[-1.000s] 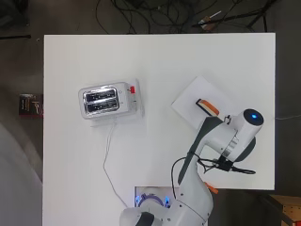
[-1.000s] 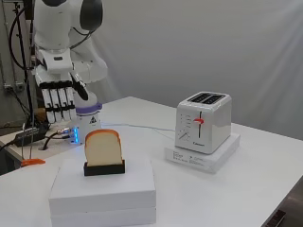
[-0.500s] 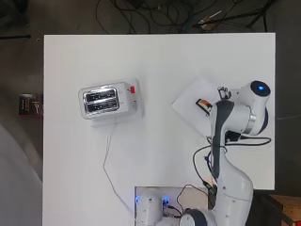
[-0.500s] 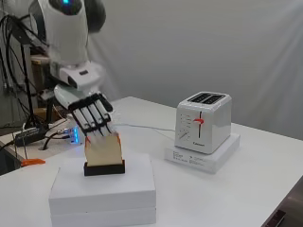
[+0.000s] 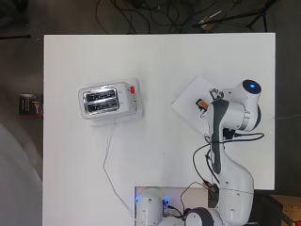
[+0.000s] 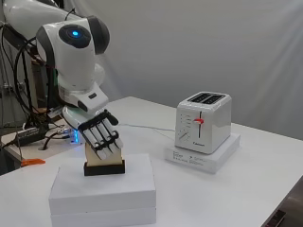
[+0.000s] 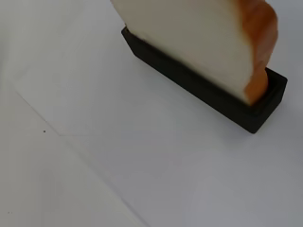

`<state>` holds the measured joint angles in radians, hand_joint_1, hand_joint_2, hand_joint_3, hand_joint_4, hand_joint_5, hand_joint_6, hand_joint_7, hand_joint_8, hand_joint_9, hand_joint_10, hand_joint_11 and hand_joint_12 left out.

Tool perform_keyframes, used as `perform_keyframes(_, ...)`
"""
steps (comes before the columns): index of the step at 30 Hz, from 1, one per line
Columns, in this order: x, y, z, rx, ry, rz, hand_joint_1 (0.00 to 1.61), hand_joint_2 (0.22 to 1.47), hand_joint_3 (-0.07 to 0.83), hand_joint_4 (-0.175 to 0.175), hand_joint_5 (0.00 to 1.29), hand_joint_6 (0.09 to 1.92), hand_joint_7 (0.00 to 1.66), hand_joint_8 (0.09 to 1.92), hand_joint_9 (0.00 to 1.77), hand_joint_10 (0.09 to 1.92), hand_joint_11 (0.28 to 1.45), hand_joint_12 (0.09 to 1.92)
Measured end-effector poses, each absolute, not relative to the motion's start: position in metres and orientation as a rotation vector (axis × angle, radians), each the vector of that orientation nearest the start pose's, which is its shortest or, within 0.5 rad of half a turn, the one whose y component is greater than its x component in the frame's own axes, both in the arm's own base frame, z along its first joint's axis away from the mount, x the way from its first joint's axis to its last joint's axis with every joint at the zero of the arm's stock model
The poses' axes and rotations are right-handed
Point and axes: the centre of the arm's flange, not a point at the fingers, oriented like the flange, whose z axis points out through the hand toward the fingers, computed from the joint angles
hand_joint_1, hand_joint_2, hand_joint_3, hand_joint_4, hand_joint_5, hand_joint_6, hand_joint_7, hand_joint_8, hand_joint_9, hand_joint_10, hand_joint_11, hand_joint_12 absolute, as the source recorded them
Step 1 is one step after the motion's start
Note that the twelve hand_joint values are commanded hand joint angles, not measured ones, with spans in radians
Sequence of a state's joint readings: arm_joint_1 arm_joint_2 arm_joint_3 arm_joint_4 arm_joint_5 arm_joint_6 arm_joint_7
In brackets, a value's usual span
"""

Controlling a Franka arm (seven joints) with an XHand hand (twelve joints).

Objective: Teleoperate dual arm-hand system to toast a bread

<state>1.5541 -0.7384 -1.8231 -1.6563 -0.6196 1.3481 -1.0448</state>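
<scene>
White tabletop, hand down at the bread slice

From the side, the hand (image 6: 100, 135) covers the bread slice (image 6: 97, 158) with fairly straight fingers (image 6: 108, 142) laid down its face; whether they pinch it I cannot tell. The slice stands upright in a black holder (image 6: 104, 168) on a white box (image 6: 103, 191) near the front table edge. Bare table separates it from the toaster (image 6: 202, 122) on its white base (image 6: 202, 152)

One toaster (image 6: 203, 122), two slots on top. One bread slice (image 7: 199, 42), in one black holder (image 7: 208, 92). Two stacked white boxes (image 6: 104, 196) under the holder. One white slab (image 6: 203, 152) under the toaster. One worktop (image 5: 155, 61).
</scene>
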Motion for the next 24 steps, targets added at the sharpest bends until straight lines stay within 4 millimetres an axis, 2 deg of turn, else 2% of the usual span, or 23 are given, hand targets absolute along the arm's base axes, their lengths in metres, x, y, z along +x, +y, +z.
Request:
perform_keyframes(4, 0.48, -0.326, 0.396, -2.478, -1.215, 0.417, 0.34, 1.09, 0.001, -0.027, 0.39, 0.09, 0.56, 0.09, 0.64, 0.09, 0.48, 0.09)
perform_keyframes(9, 0.479, -0.323, 0.397, -2.486, -1.238, 0.43, 0.4, 1.08, -0.002, -0.011, 0.42, 0.09, 0.55, 0.09, 0.64, 0.09, 0.47, 0.09)
perform_keyframes(12, 0.476, -0.316, 0.388, -2.482, -1.27, 0.468, 0.48, 1.09, 0.0, 0.044, 0.52, 0.09, 0.62, 0.09, 0.73, 0.09, 0.51, 0.09)
perform_keyframes(15, 0.47, -0.323, 0.379, -2.495, -1.265, 0.494, 0.57, 1.09, -0.001, 0.084, 0.59, 0.09, 0.68, 0.09, 0.79, 0.09, 0.54, 0.09)
perform_keyframes(16, 0.469, -0.326, 0.376, -2.498, -1.254, 0.501, 0.86, 1.09, -0.001, -0.008, 0.73, 0.42, 0.8, 0.27, 0.88, 0.33, 0.61, 0.09)
perform_keyframes(17, 0.468, -0.328, 0.374, -2.503, -1.24, 0.503, 1.05, 1.09, -0.003, -0.047, 0.82, 0.69, 0.95, 0.51, 1.02, 0.52, 0.72, 0.09)
perform_keyframes(18, 0.467, -0.329, 0.374, -2.511, -1.231, 0.501, 1.15, 1.1, -0.002, -0.1, 0.85, 0.84, 1.05, 0.68, 1.13, 0.6, 0.77, 0.22)
perform_keyframes(19, 0.465, -0.332, 0.373, -2.526, -1.22, 0.484, 1.21, 1.11, -0.004, -0.136, 0.84, 0.95, 1.09, 0.81, 1.21, 0.59, 0.75, 0.4)
perform_keyframes(21, 0.46, -0.344, 0.372, -2.562, -1.183, 0.439, 1.24, 1.13, -0.002, -0.166, 0.8, 1.08, 1.11, 0.89, 1.3, 0.45, 0.69, 0.59)
perform_keyframes(24, 0.454, -0.347, 0.372, -2.596, -1.147, 0.39, 1.25, 1.13, -0.002, -0.175, 0.78, 1.15, 1.15, 0.84, 1.41, 0.22, 0.67, 0.65)
